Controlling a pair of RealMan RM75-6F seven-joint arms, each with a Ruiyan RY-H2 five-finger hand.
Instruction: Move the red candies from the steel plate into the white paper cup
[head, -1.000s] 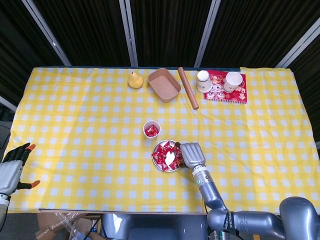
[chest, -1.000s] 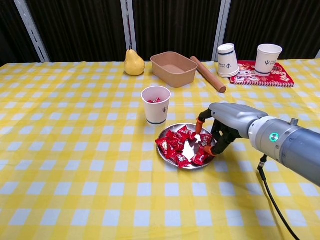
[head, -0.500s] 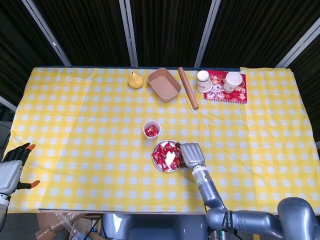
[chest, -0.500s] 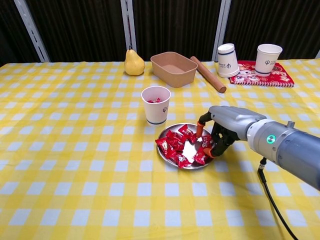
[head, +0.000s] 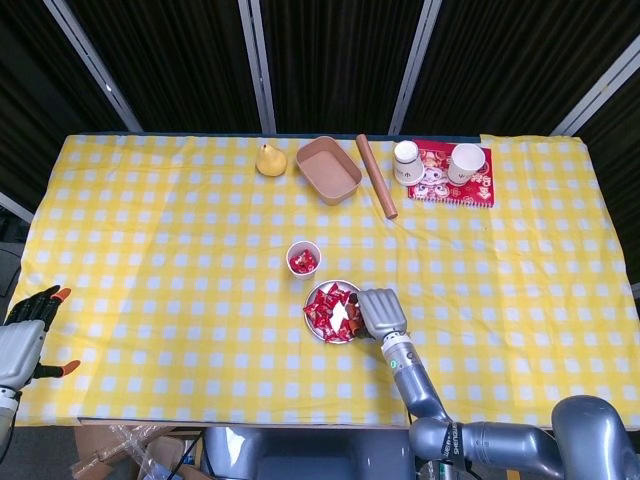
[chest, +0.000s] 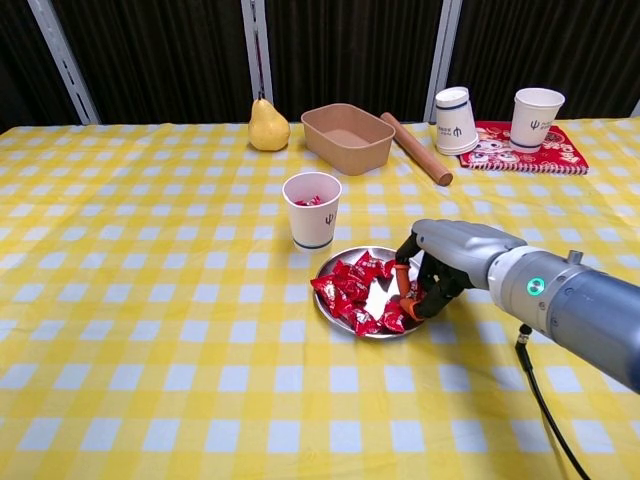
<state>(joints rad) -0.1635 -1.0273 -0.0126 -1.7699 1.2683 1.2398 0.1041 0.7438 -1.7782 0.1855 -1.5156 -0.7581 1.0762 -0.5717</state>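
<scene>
Right hand (chest: 432, 270) has dropped lower onto the steel plate (chest: 335, 303), fingers curled down among the red candies (chest: 352, 292); can't tell if one is pinched. White paper cup (chest: 311, 209) just behind plate. Left hand (head: 22, 340) unmoved, fingers spread, off the surface edge.

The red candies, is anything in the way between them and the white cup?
Nothing visible. The white paper cup stands open-topped just behind the steel plate, with only bare tablecloth between. The right hand is already over the red candies.
</scene>
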